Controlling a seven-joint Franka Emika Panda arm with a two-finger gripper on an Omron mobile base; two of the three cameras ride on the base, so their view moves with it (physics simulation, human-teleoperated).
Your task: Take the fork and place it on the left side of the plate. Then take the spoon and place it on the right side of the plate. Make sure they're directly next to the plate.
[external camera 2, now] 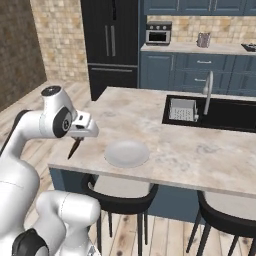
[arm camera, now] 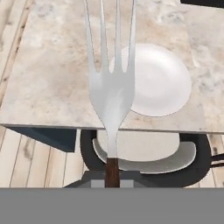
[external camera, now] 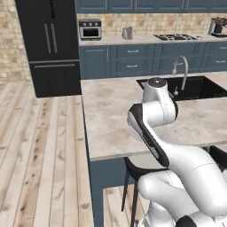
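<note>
We take the plate (external camera 2: 126, 153) as our landmark and read across from its left. Out past the plate's left side, above the desk's (external camera 2: 150, 120) left end, our tool (external camera 2: 80, 134) hangs closed on the fork (external camera 2: 74, 148), gripping it by the dark reddish-brown handle so that the fork hangs slantwise below the hand, clear of the desk surface. In the hand view the pale tines (arm camera: 111, 39) run up the middle, reaching across the plate's (arm camera: 164, 83) left portion as seen from there.

We judge the fork light, stiff and thin; its smooth handle could twist in a narrow pinch, so holding the handle near its middle looks sensible, and setting it down flat should stop it rolling. The plate looks hard and breakable, so we would keep the tines from knocking its rim.

Right of the plate the desk carries a dark sink (external camera 2: 220, 114) with a curved tap (external camera 2: 208, 90). We cannot place the spoon. No brand, label or writing is readable anywhere.
</note>
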